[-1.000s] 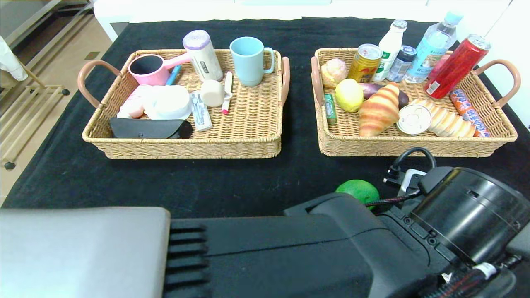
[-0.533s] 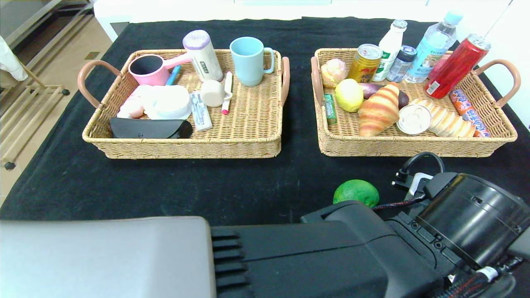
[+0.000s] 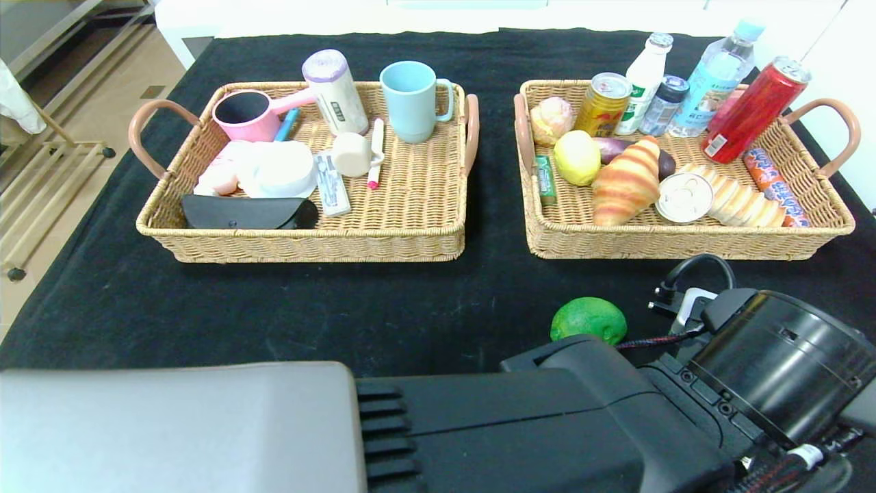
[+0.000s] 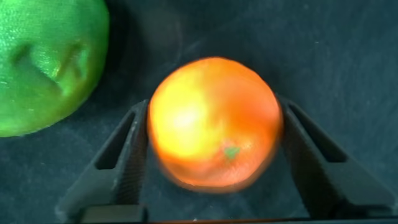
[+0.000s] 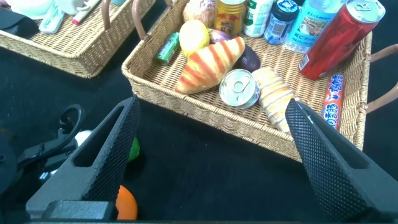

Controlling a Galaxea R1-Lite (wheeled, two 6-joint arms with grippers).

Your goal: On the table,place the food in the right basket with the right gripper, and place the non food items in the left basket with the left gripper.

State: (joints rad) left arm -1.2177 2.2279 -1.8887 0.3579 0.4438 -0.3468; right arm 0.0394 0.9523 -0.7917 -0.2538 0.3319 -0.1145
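- Orange [image 4: 214,121] seen on the black cloth between the left gripper [image 4: 211,162] fingers; jaws apart, whether they touch it cannot be told.
- Green fruit [image 3: 588,320] lies just beside it.
- Right gripper [image 5: 211,149] held wide open, empty, near the right basket [image 5: 186,102].

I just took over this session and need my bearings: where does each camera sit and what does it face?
Head: up top, facing down at both baskets; own arms fill the foreground.
Left wrist: angled down on an orange between its fingers, green fruit beside.
Right wrist: angled toward the right basket, open fingers framing it.
Shared: the green fruit, right basket.
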